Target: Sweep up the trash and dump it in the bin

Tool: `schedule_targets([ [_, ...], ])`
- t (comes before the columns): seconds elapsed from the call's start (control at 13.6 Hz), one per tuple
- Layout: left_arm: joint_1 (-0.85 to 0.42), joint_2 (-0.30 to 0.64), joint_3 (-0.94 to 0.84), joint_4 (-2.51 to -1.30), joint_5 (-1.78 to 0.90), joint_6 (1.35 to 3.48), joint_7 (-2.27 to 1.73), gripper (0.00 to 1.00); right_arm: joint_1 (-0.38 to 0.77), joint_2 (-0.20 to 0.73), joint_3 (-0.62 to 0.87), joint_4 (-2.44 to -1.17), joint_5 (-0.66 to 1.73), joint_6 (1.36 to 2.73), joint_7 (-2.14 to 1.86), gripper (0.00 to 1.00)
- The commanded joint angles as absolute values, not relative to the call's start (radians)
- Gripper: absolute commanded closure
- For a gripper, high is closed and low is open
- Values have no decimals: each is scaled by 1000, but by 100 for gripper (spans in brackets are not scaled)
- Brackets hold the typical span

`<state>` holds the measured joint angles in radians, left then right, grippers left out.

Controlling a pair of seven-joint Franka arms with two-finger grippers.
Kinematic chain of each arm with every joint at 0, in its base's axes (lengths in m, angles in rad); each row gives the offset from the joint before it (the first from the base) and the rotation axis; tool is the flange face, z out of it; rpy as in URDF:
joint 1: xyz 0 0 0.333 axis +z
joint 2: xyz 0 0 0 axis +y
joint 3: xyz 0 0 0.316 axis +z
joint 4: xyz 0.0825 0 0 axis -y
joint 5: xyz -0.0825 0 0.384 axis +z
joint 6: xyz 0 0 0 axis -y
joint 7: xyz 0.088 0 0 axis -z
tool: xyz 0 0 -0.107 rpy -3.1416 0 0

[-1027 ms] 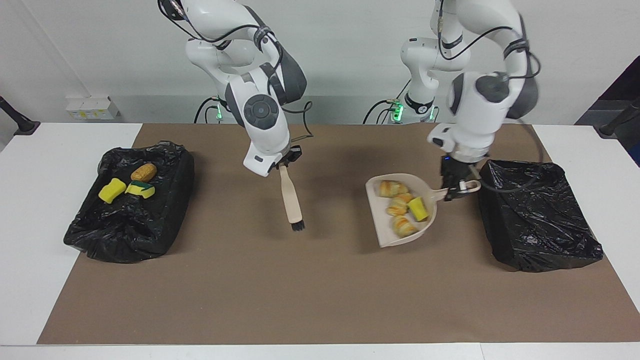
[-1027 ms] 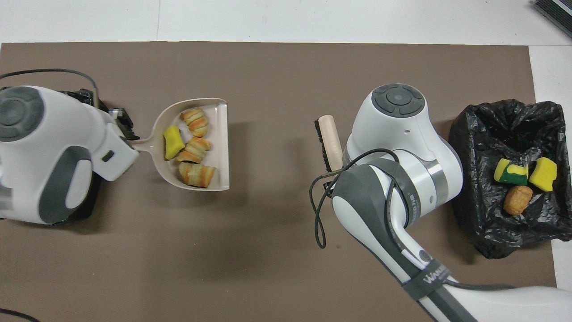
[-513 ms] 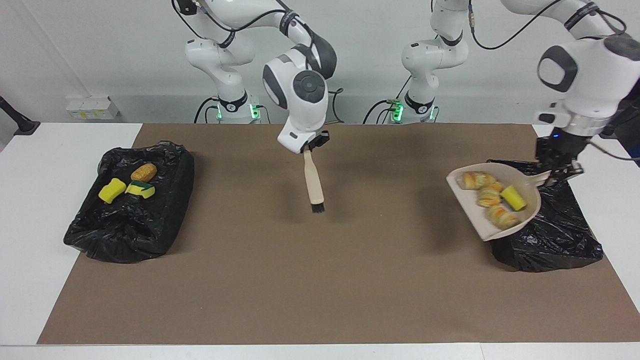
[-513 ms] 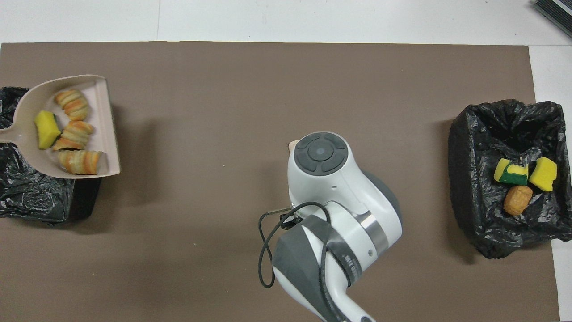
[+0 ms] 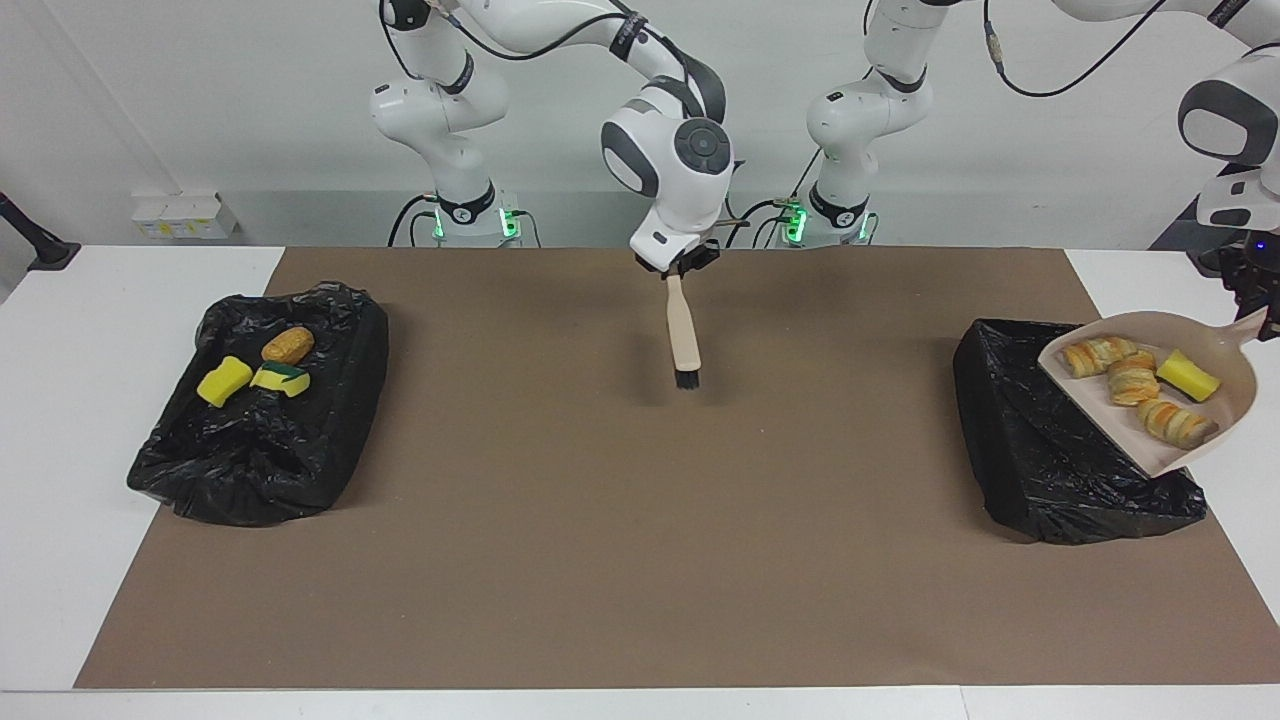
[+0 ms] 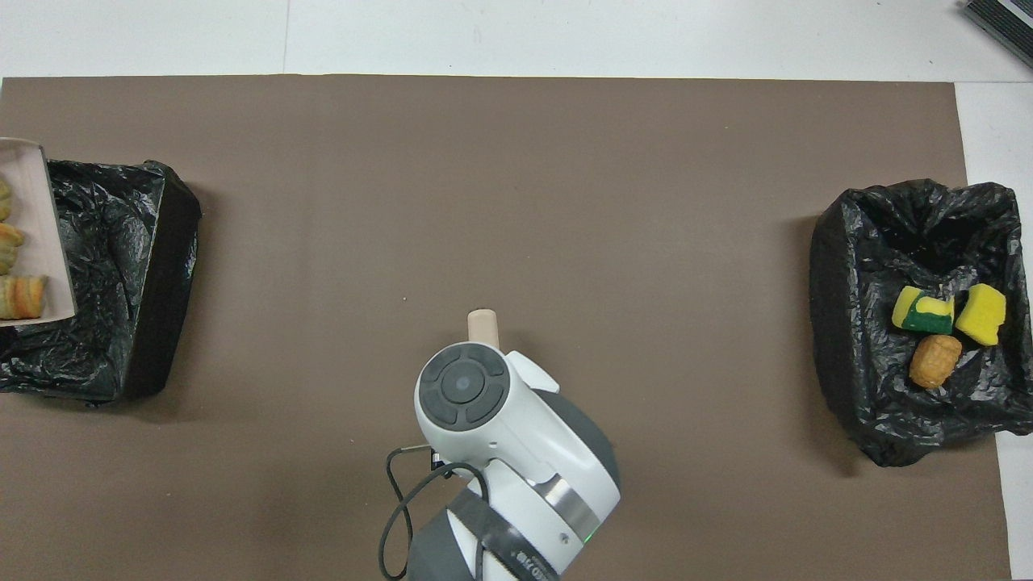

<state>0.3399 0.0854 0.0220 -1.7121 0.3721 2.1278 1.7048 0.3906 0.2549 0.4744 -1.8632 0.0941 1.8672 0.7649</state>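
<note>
Since the trash (image 5: 1140,385) is sponge chunk and bread-like lumps, we judge it light, soft and prone to roll or tumble; nothing here wants a direct grasp, so the place to take hold is the dustpan (image 5: 1215,420) by its handle, which the left gripper (image 5: 1255,300) is clamped on at the frame's edge; its fingertips we cannot resolve. Four pieces lie loose in the pan, just below that gripper; the pan hangs tilted over the bin (image 5: 1040,450) at the left arm's end of the mat (image 5: 640,560), its open lip over the bin itself, pointing toward the mat's middle; the pieces should slide out with a steeper tilt, though a light lump may bounce off the crumpled liner. Three more pieces (image 5: 255,372) sit in the second bin (image 5: 250,470) at the right arm's end of the mat. The right gripper (image 5: 678,270) is closed on the brush (image 5: 684,340), bristles down, over the mat's middle near the robots' edge; it is still moving toward that edge.
</note>
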Motion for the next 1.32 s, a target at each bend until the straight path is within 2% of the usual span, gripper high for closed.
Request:
schedule_targets([
  [0.0,321,86,15,-1698,548,2131,1636,100,428,281,474,-1904,117,1951,793,100],
  [0.22,273,66,15,-1723,757,2096,1505,100,506,317,471,-1936,117,2028,851,100],
  [0.37,247,49,15,-1723,799,2059,1491,100,502,336,472,-1919,115,2014,891,100],
  [0.44,236,45,14,-1723,839,2031,1490,100,499,340,472,-1913,117,2011,911,94],
  [0.51,215,34,14,-1723,872,2005,1479,100,497,341,472,-1911,111,2010,917,1],
  [0.66,200,9,11,-1721,917,1955,1468,100,486,336,471,-1882,109,1976,916,0],
  [0.81,166,-21,5,-1712,917,1881,1468,100,471,333,471,-1803,97,1878,917,0],
  [1.03,49,-35,-3,-1723,881,1717,1291,100,437,318,466,-1743,94,1803,902,0],
  [1.25,-18,-34,-5,-1726,654,1643,1105,100,347,237,471,-1738,101,1761,829,0],
])
